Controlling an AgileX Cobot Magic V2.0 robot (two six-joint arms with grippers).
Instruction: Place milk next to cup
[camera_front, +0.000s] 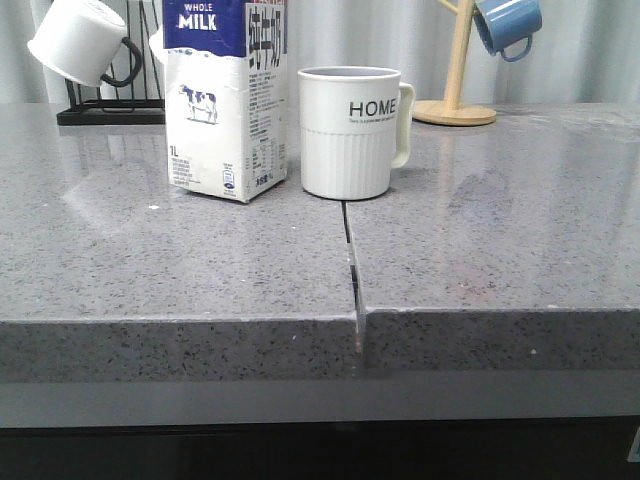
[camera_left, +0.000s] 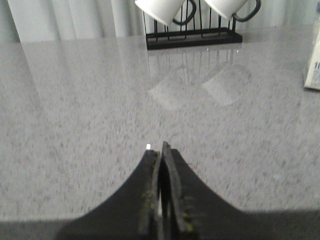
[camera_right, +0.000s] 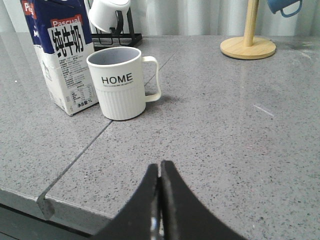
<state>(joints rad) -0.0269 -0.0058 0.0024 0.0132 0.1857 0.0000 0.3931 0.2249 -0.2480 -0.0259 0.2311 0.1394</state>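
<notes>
The milk (camera_front: 228, 100) is a tall carton with a blue top and a cow picture. It stands upright on the grey counter, just left of the cup (camera_front: 350, 132), with a small gap between them. The cup is a white "HOME" mug with a ribbed lower half and its handle to the right. Both show in the right wrist view, the milk (camera_right: 62, 60) beside the cup (camera_right: 121, 82). A corner of the milk (camera_left: 313, 70) shows in the left wrist view. My left gripper (camera_left: 159, 152) is shut and empty. My right gripper (camera_right: 160, 167) is shut and empty near the counter's front edge. Neither gripper shows in the front view.
A black wire rack (camera_front: 110, 105) with white black-handled mugs (camera_front: 82, 40) stands at the back left. A wooden mug tree (camera_front: 455, 100) with a blue mug (camera_front: 508, 24) stands at the back right. A seam (camera_front: 350, 260) runs through the counter to its front edge.
</notes>
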